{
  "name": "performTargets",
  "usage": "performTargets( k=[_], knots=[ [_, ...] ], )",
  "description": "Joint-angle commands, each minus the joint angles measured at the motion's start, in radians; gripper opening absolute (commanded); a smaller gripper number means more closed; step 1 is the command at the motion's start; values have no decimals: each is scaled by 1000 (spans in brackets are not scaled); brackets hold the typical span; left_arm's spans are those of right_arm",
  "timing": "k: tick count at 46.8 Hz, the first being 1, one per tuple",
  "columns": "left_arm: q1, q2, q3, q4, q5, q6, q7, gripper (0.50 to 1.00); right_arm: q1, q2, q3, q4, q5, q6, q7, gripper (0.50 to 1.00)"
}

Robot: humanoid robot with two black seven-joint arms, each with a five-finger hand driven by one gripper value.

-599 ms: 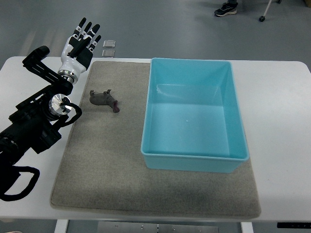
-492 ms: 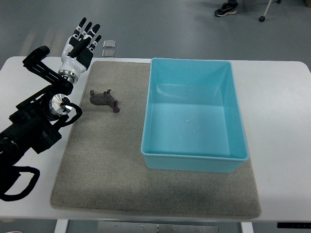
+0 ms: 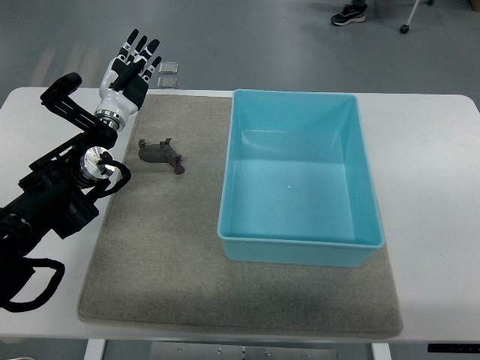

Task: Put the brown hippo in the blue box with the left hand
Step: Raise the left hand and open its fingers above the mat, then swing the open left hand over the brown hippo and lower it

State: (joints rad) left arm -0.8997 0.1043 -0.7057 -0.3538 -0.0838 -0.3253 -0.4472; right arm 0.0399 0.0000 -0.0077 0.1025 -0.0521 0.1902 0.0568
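Observation:
A small brown hippo [image 3: 162,154] lies on the grey mat [image 3: 172,255], left of the blue box [image 3: 300,176]. The box is open and empty. My left hand [image 3: 132,69] is at the mat's far left corner, up and to the left of the hippo and apart from it. Its fingers are spread straight and hold nothing. The black left arm [image 3: 56,187] runs down the picture's left side.
The mat lies on a white table [image 3: 431,187]. Two small clear squares [image 3: 168,73] lie on the floor beyond the table's far edge, near my left hand. A person's shoe [image 3: 349,13] shows at the top.
My left hand has shifted slightly to the right, toward the hippo. The hippo and the box have not moved.

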Motion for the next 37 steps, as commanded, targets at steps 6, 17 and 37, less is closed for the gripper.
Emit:
performTargets(
  k=[6,17,37],
  knots=[
    [8,3,5,-1,6,-1,1,996,0,0,0,0,0,0,0,936],
    [-5,15,43,-2,101,-11,1,996,0,0,0,0,0,0,0,936],
    [-41,92,48,-83,397,-1,5,996,0,0,0,0,1,0,0,936]
  ],
)
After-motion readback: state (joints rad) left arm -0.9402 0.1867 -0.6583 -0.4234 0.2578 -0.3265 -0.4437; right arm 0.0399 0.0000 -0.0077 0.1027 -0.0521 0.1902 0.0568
